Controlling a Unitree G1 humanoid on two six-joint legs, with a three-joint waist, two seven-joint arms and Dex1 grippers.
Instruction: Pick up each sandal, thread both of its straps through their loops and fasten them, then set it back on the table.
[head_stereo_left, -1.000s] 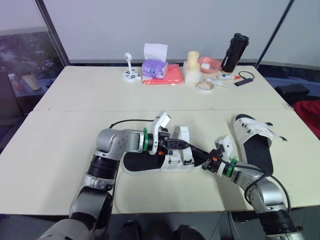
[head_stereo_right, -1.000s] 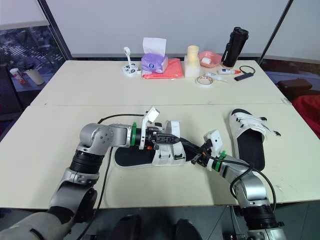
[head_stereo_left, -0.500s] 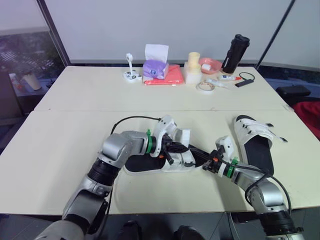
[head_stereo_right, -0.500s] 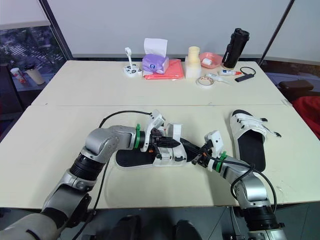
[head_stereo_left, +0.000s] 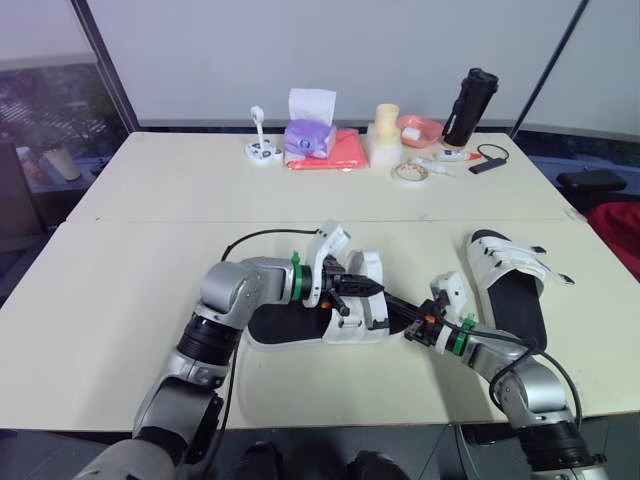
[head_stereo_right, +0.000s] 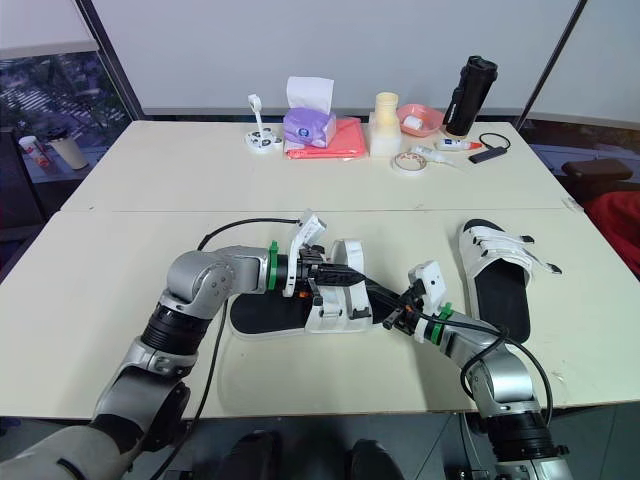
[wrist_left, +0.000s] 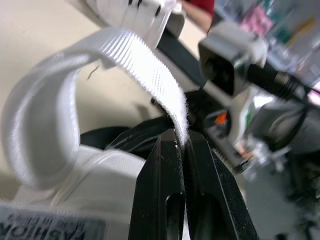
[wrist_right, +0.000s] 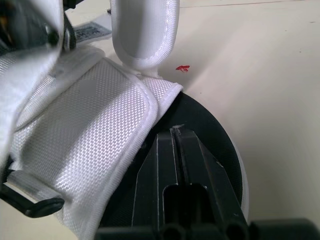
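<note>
Left gripper (wrist_left: 181, 144): fingers clamped tight on the free end of a white strap (wrist_left: 131, 56), which arcs up in a loop off the near sandal (head_stereo_left: 285, 327); that sandal lies sole-down on the table (head_stereo_left: 120, 270) between the two arms. Right gripper (wrist_right: 177, 131): fingers pressed together with nothing between them, tips resting on the sandal's black insole (wrist_right: 210, 125) just beside the white upper (wrist_right: 85, 115). Second sandal (head_stereo_left: 512, 292) lies on the table further right, apart from both grippers.

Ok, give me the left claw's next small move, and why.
Probably steer the left claw, shut on the white strap, toward the black loop and feed the tip through: the strap curls free, unfastened, while the right claw rests on the sole.
</note>
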